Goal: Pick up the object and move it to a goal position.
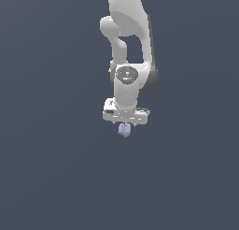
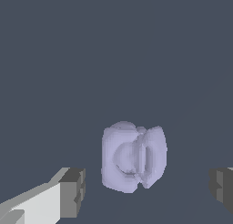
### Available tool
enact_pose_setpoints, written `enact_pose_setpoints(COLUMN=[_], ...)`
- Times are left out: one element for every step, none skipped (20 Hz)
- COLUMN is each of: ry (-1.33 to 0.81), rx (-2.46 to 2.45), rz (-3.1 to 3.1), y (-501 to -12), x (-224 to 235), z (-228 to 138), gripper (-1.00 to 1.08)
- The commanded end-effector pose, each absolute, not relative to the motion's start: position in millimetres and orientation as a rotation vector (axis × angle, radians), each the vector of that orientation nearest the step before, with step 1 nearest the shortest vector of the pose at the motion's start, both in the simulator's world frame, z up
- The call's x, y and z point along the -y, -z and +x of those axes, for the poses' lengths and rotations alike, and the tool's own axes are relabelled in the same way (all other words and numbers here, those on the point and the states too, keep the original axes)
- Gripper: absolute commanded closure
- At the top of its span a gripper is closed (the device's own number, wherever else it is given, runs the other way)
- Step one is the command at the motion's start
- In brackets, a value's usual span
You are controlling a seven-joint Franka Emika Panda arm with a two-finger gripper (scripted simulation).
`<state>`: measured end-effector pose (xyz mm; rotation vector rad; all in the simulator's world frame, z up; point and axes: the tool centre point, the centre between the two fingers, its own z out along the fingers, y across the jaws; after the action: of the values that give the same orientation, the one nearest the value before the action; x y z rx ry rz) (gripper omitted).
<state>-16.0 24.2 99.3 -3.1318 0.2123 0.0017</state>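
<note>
The object (image 1: 124, 129) is a small pale lavender lumpy blob, seen just under the white gripper (image 1: 124, 125) in the exterior view. The wrist view shows the object (image 2: 133, 157) lying between the two dark fingertips (image 2: 74, 192), with a clear gap on each side. The gripper (image 2: 148, 189) is open and touches nothing. The arm comes down from above and hides the fingers in the exterior view.
A plain dark grey-blue surface (image 1: 56, 168) fills both views. The white arm's links (image 1: 128, 32) rise above the gripper. No other objects show.
</note>
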Motion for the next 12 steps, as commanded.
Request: enact_pose_setpoints(ry=[0.0, 0.0, 0.0, 0.0, 0.0, -0.002, -0.002, -0.002, -0.002, -0.002, -0.001, -0.001], rx=[-0.239, -0.245, -0.249, -0.252, -0.253, -0.246, -0.246, -0.246, -0.246, -0.246, -0.247, -0.247], rz=[-3.132, -3.132, -3.131, -3.131, -3.131, -3.132, -3.132, -3.132, -3.132, -3.132, -3.132, -3.132], y=[-93, -92, -91, -90, -90, -91, -91, -90, -88, -85, -82, -79], x=[-26, -27, -27, -27, -27, -27, -27, -27, -27, -27, -27, -27], z=[-18, -19, -19, -19, -20, -19, -19, -19, -19, -20, -20, -20], gripper=[-0.92, -0.92, -0.92, -0.92, -0.92, -0.92, -0.92, -0.92, -0.92, -0.92, -0.92, -0.92])
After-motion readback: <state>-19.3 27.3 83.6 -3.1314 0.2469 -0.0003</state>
